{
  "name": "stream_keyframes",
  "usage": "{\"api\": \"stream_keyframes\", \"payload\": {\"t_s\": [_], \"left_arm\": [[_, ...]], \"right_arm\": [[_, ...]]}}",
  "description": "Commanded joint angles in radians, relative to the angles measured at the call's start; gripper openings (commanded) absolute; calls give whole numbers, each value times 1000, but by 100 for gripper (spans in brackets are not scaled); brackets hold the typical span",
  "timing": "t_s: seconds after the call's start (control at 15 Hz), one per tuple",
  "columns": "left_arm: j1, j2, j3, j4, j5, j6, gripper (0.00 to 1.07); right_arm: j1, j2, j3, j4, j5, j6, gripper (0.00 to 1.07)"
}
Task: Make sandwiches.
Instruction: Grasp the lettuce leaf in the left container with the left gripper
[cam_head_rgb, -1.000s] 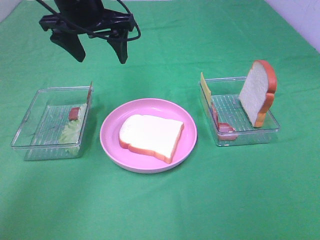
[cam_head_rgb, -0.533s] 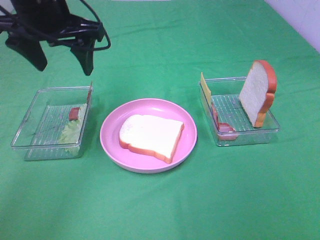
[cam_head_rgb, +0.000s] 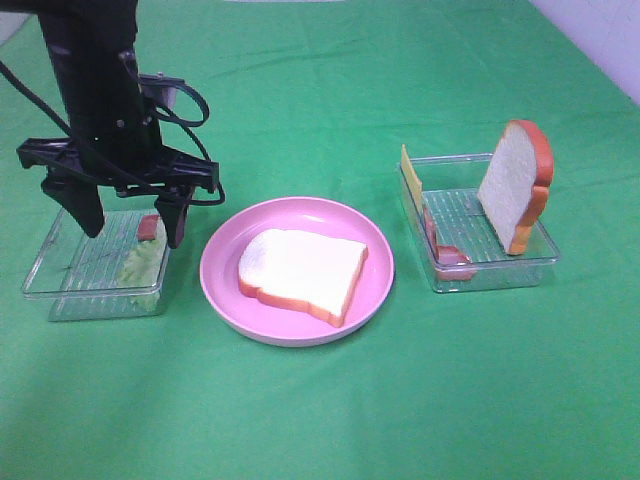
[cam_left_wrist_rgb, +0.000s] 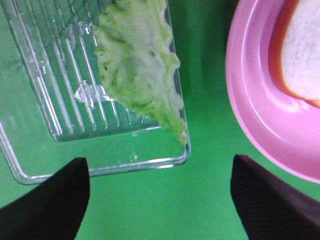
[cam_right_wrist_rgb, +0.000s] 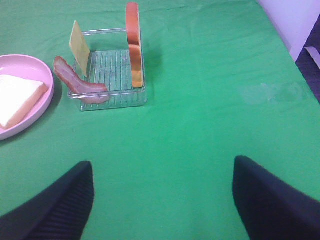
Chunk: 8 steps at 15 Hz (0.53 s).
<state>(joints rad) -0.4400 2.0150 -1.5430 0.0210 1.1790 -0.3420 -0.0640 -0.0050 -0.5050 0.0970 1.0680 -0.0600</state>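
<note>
the left tool (cam_head_rgb: 133, 234) hangs with its jaws apart over the clear tray (cam_head_rgb: 48, 292) by the left edge of the green surface (cam_head_rgb: 400, 80). the lettuce (cam_left_wrist_rgb: 137, 60) lies flat inside, against the tray wall nearest the pink plate (cam_head_rgb: 222, 290), just below the tool and slightly toward the front edge. its long axis runs front to back along that wall, and the jaws span across it. the left arm is much the nearer. the right tool (cam_right_wrist_rgb: 160, 200), also spread wide, hovers well off over the right side.

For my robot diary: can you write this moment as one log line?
left tool: open above lettuce in clear tray | right tool: open, empty | pink plate: one bread slice
</note>
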Motion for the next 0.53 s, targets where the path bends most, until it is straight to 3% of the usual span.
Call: {"api": "stream_keyframes", "payload": {"t_s": [0.07, 0.53], "left_arm": [[-4, 45, 10, 7, -43, -13, 73], [-4, 98, 10, 13, -151, -16, 73]], "right_arm": [[-4, -15, 2, 1, -8, -12, 73], [-4, -15, 2, 1, -8, -12, 73]]}}
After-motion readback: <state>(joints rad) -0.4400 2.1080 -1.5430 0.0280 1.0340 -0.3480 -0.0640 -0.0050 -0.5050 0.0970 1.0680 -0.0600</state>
